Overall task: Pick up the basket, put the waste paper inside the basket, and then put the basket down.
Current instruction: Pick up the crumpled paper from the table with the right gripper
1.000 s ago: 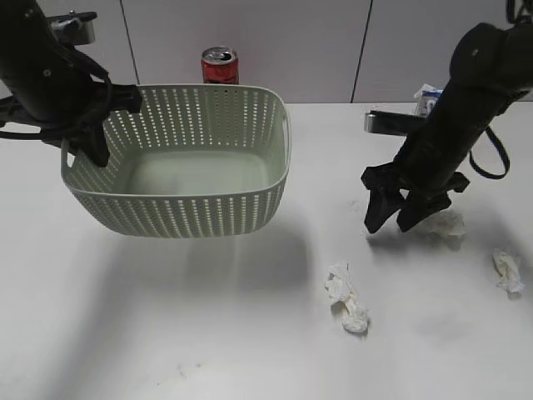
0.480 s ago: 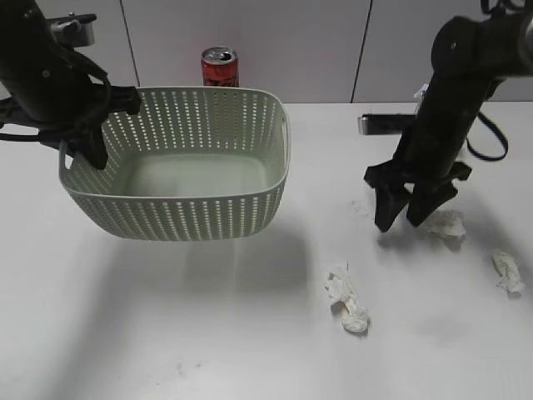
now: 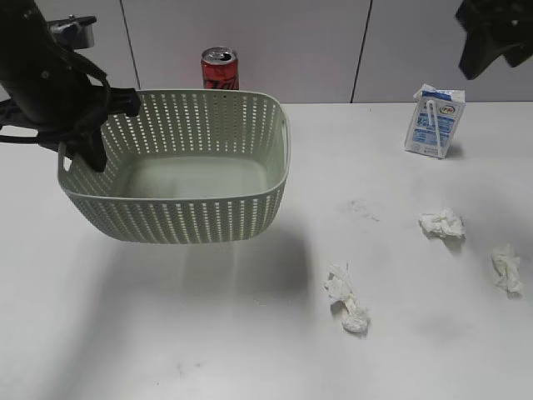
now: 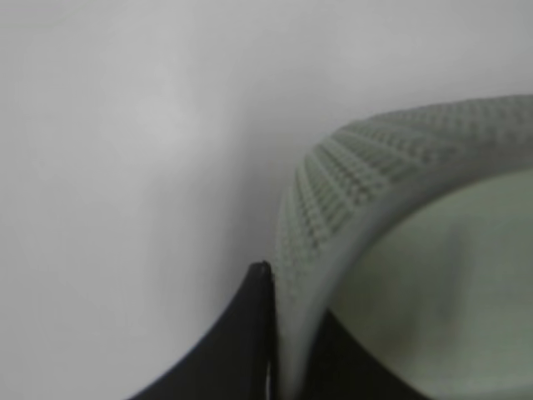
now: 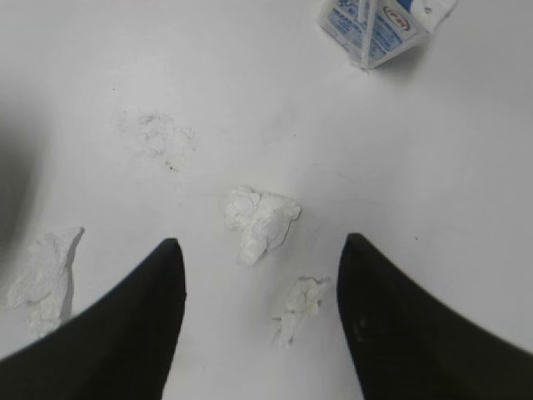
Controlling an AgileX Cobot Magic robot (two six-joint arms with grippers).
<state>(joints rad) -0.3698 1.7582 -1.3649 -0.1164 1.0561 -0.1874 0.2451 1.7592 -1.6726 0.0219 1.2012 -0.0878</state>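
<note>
The pale green basket [image 3: 191,200] hangs tilted above the table at the left. My left gripper [image 3: 86,143] is shut on its left rim; the left wrist view shows the jaws [image 4: 287,333] pinching the basket wall [image 4: 375,158]. Three white waste paper wads lie on the table: one at centre [image 3: 346,298], one at the right [image 3: 441,223], one at far right [image 3: 506,268]. My right gripper [image 3: 487,42] is high at the top right, open and empty. Its wrist view shows the open jaws [image 5: 260,243] far above the wads [image 5: 260,218] [image 5: 300,307] [image 5: 46,271].
A blue-and-white milk carton [image 3: 435,121] stands at the back right, also in the right wrist view [image 5: 383,25]. A red soda can [image 3: 220,67] stands behind the basket by the wall. A faint smudge [image 3: 364,208] marks the table.
My right arm has risen from just beside the right-hand wad to the top right corner, empty, which uncovers the milk carton. The basket has hardly moved.
</note>
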